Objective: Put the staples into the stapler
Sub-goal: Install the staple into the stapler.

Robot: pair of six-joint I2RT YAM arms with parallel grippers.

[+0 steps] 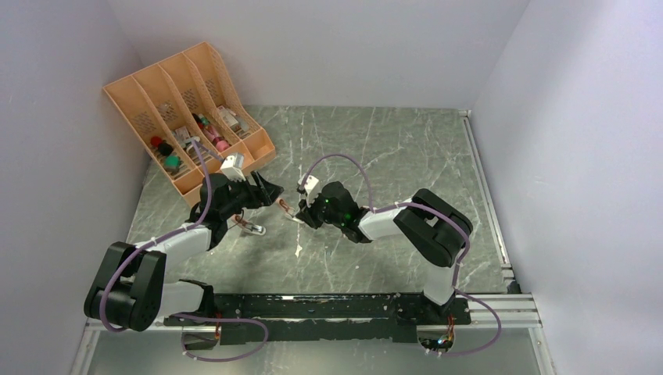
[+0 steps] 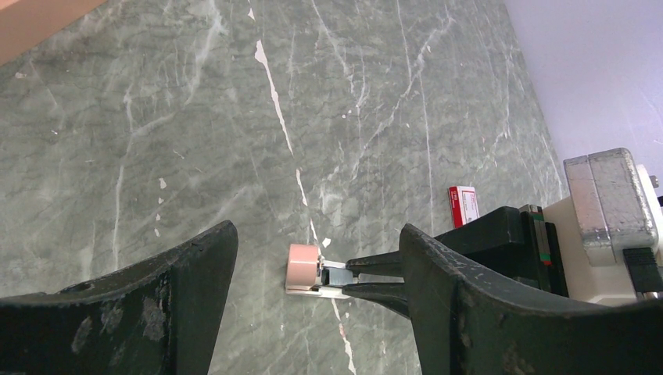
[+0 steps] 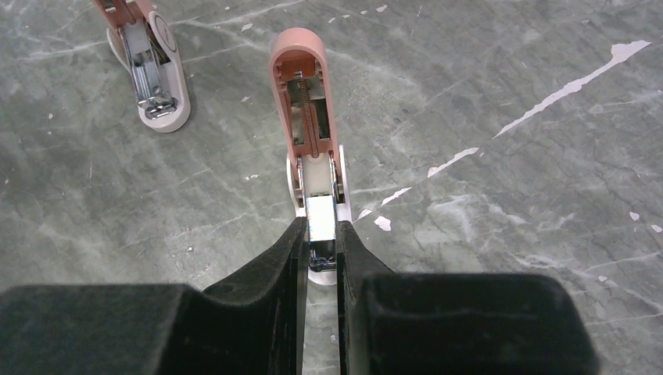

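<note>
The left gripper, centre-left, gapes wide and holds nothing. The right gripper, centre, is nearly closed, pinching the staples at the open stapler's rail. Their box lies nearby on the grey marble table, between pale walls.

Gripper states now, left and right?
Left gripper: open, empty.
Right gripper: shut on staple strip at the open pink stapler.

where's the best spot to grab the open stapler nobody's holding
Probably pinch the free stapler across its white base, one finger on each long side, coming down from above. It lies flat and hinged open, metal channel up; that width is its narrowest.
</note>
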